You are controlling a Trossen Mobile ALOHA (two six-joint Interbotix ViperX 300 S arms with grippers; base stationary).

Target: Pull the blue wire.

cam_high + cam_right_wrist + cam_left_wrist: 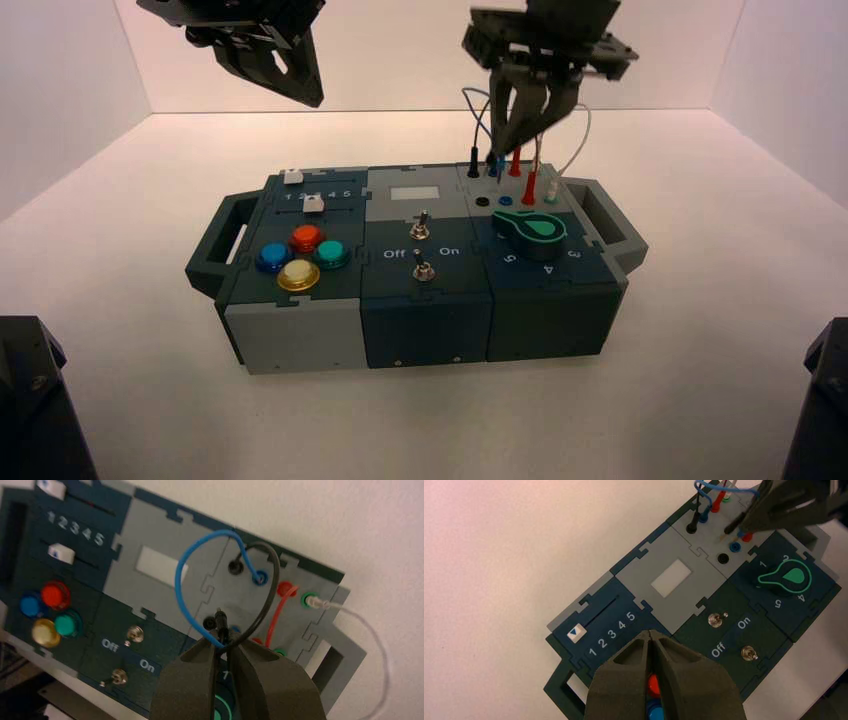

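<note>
Nearest your lens in the right wrist view, the right tool (223,647) has its two dark fingers pinched nearly together over the wire panel at the box's right rear. Between their tips sits a slim dark plug with both the blue wire (186,565) and the black wire (270,595) running in beside it (which of the two the tool actually grips, you cannot tell). The blue wire arches up from there and comes down into a blue socket (259,577) on the grey panel, its far end seated.

You look to be past the grasp, judging by the wire's near end, already out of its socket. Next you would need to let go of the wire and back away.

Your left tool (290,75) hangs idle above the box's left rear, fingers closed on nothing.

Below, the box (300,340) rests on a plain white counter (700,350) walled in by white panels.
</note>
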